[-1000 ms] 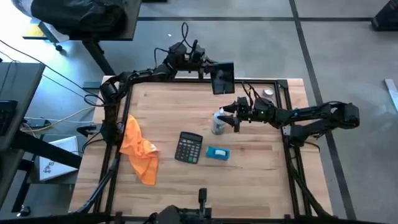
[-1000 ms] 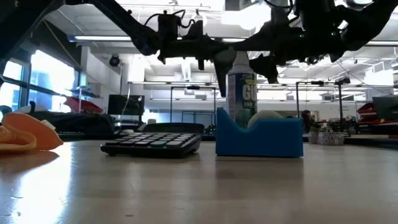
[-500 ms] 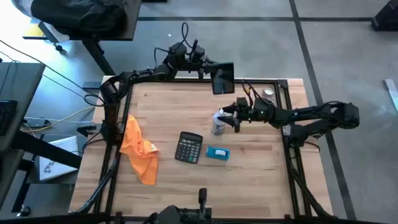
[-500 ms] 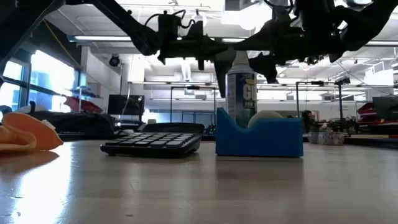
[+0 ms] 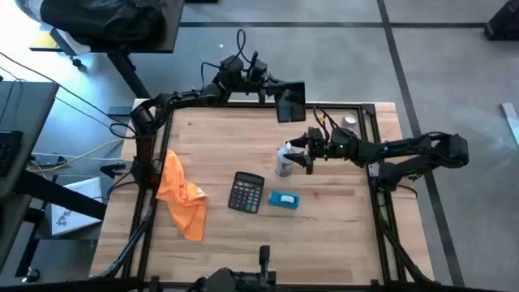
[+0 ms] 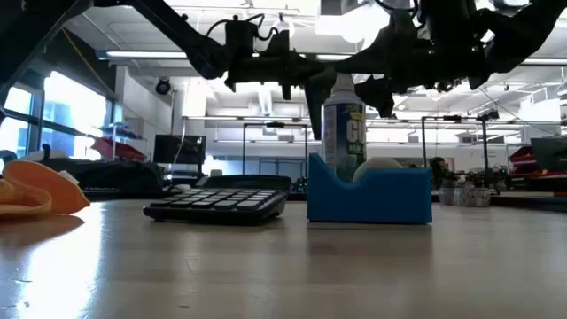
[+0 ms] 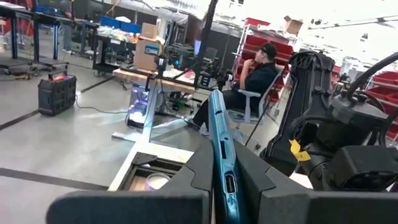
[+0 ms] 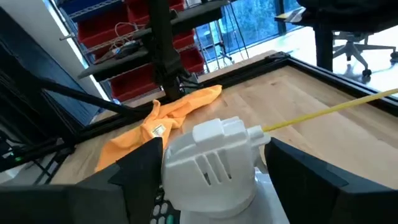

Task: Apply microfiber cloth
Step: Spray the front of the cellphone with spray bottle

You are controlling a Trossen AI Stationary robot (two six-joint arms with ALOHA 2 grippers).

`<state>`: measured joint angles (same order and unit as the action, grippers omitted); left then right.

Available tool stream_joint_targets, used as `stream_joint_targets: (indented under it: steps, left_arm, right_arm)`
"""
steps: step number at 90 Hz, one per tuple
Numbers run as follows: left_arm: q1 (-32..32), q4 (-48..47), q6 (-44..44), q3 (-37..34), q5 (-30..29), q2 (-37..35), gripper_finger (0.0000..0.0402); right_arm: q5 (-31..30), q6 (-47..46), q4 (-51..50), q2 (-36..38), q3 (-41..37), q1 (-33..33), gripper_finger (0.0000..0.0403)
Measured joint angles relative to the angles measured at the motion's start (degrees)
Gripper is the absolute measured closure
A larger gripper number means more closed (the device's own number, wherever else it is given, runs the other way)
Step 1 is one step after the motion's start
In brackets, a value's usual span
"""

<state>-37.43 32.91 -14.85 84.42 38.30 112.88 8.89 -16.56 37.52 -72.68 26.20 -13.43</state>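
Note:
The orange microfiber cloth (image 5: 180,195) lies crumpled on the table's left side, and no gripper touches it; it also shows in the low view (image 6: 40,195) and the right wrist view (image 8: 168,115). My left gripper (image 5: 272,88) is shut on a teal-edged tablet slab (image 5: 290,101), raised above the table's far edge. My right gripper (image 5: 303,152) is open at mid table. Its fingers stand on either side of the white head of a spray bottle (image 8: 211,165), which stands upright (image 6: 344,133). My left gripper pinches the slab between its two fingers (image 7: 199,180), across its thin teal edge (image 7: 225,180). The fingers come about level from the table's left and lie along the slab. The slab is lifted clear of the table, its dark face showing in the high view.
A black calculator (image 5: 246,192) and a small blue tape dispenser lie near the table's middle, in front of the bottle. A small round thing (image 5: 349,122) sits at the far right corner. Bare wood lies between cloth and calculator. A person (image 7: 255,81) sits in the room beyond.

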Motion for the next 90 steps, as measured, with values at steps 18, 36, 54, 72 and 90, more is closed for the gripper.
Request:
stream_joint_targets:
  steps: [18, 36, 54, 72, 90]
  left_arm:
    - [0.0, 0.0, 0.0, 0.0, 0.0, 0.0, 0.0392]
    - [0.0, -0.1, 0.0, 0.0, 0.0, 0.0, 0.0392]
    - [0.0, -0.1, 0.0, 0.0, 0.0, 0.0, 0.0392]
    - [-0.2, -0.1, 0.0, 0.0, 0.1, 0.0, 0.0392]
    - [-0.7, -0.1, 0.1, 0.0, 3.2, 0.0, 0.0392]
  right_arm:
    - [-2.0, 0.2, 0.3, 0.1, 0.1, 0.0, 0.0239]
    - [-2.2, -0.6, 0.2, 0.1, 0.1, 0.0, 0.0252]
    - [1.1, 1.3, 0.0, 0.1, 0.1, -0.1, 0.0211]
    - [6.0, 2.4, -4.5, -0.1, 2.4, -2.2, 0.0099]
    - [11.3, 8.7, -11.5, -0.1, 6.3, -3.8, 0.0044]
